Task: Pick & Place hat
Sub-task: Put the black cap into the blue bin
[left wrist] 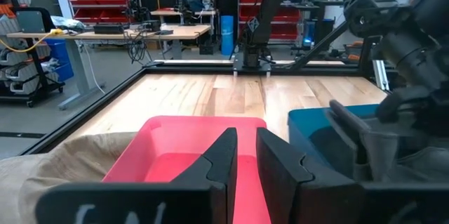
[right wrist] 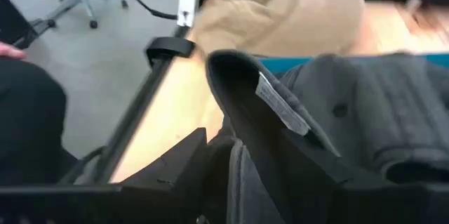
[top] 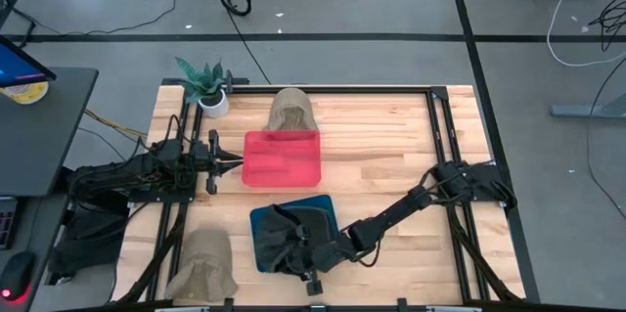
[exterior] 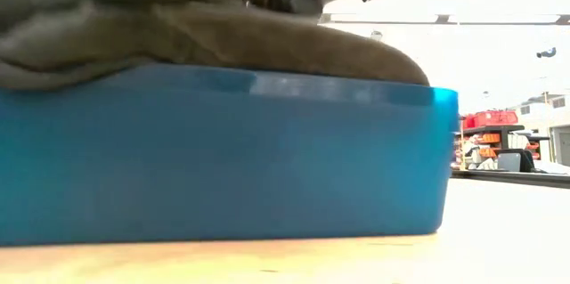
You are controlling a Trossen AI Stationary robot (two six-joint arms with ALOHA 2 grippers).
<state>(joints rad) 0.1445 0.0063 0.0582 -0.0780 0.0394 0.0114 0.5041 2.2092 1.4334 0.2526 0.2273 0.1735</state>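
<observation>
A dark grey hat [top: 311, 220] lies in the blue tray [top: 260, 222] near the table's near edge. My right gripper [top: 290, 249] reaches over that tray from the right and is partly open around the hat's edge. In the low view the hat [exterior: 267, 35] rises above the blue tray's wall [exterior: 223, 159]. My left gripper [top: 233, 163] hangs partly open at the left edge of the red tray [top: 282, 159], touching nothing. One tan hat [top: 291, 111] rests on the table with its near part on the red tray's far rim. Another tan hat [top: 203, 268] sits at the near left corner. My right gripper [right wrist: 245, 164] has the grey hat's raised edge, the fold with the small label [right wrist: 277, 104], between its two parted fingers. The fingers come in low from the table's right side. The rest of the hat lies in the blue tray [right wrist: 280, 62], slack.
A potted plant [top: 207, 89] stands at the far left corner. Black frame rails [top: 442, 126] run along the table's sides. Bare wood [top: 391, 146] lies right of the red tray. In the right wrist view a person's dark sleeve [right wrist: 28, 119] shows beyond the table's edge.
</observation>
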